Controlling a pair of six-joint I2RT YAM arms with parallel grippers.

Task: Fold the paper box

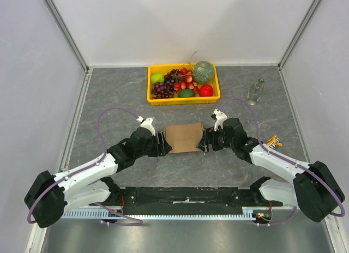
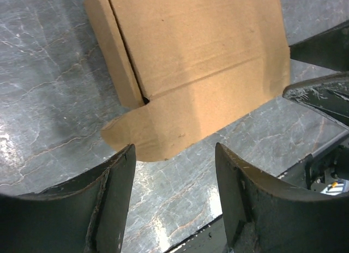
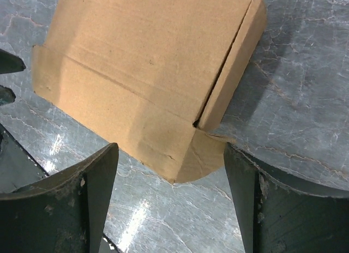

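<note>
Bracketing plain brown corrugated cardboard box (image 1: 184, 137) from both ends, prob. so it isn't sliding once a flap gets pushed. Having it lying flat on grey marbled tabletop (image 1: 109, 95), just on near side of yellow plastic crate (image 1: 184, 101), roughly centred on it, not touching it. Pointing left black two-finger gripper (image 2: 174, 150) at box from below crate's left corner, fingers part open, gripping nothing; rounded end tab (image 2: 163, 133) lying flat just ahead of the tips, not seen touching either. Mirroring w/ right black two-finger gripper (image 3: 170, 149) below crate's right corner, spread & likewise empty, near-corner tab (image 3: 182, 157) in the gap. Lining up, by the look of it, to pinch or tuck those loose tabs, side walls already standing. Finding no print, label or brand on cardboard or crate; nothing legible anywhere.
</note>
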